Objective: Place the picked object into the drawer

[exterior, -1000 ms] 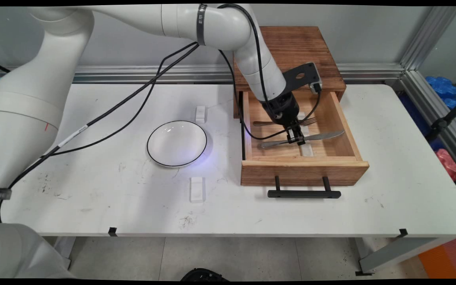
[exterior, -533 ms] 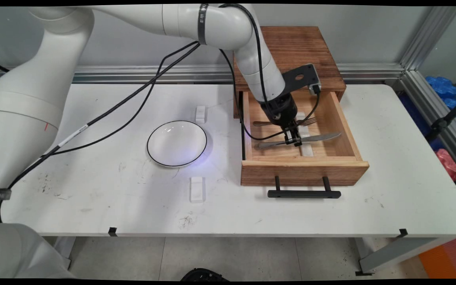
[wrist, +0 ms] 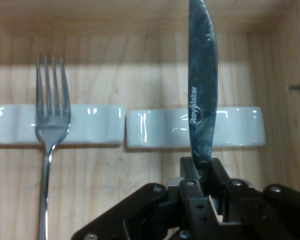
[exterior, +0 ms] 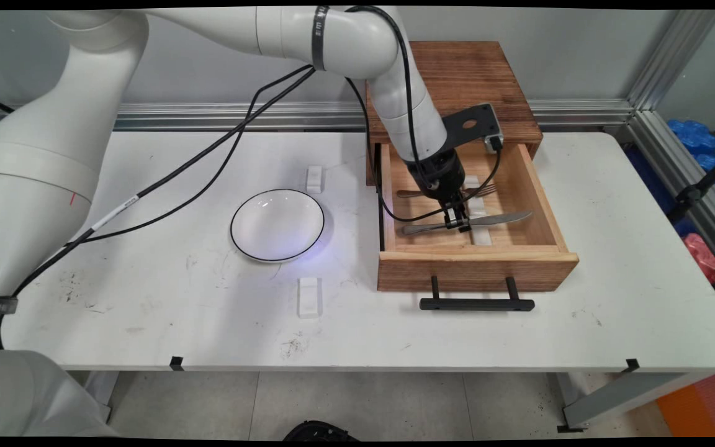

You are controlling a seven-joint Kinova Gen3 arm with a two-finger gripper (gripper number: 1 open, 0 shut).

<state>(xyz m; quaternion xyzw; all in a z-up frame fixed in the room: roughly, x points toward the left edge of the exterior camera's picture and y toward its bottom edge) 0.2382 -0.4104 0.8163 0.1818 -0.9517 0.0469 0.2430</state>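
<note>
Gripper in the open drawer, pinching a knife.
From the left: a white bowl (exterior: 277, 225) on the table (exterior: 208, 310), then the wooden drawer (exterior: 475, 267). Inside it, a fork (wrist: 50, 125) lies across one white rest (wrist: 90, 125); beside it the gripper (wrist: 202, 167) has its jaws closed on the knife (wrist: 201, 90), over the other rest (wrist: 240, 125).
</note>
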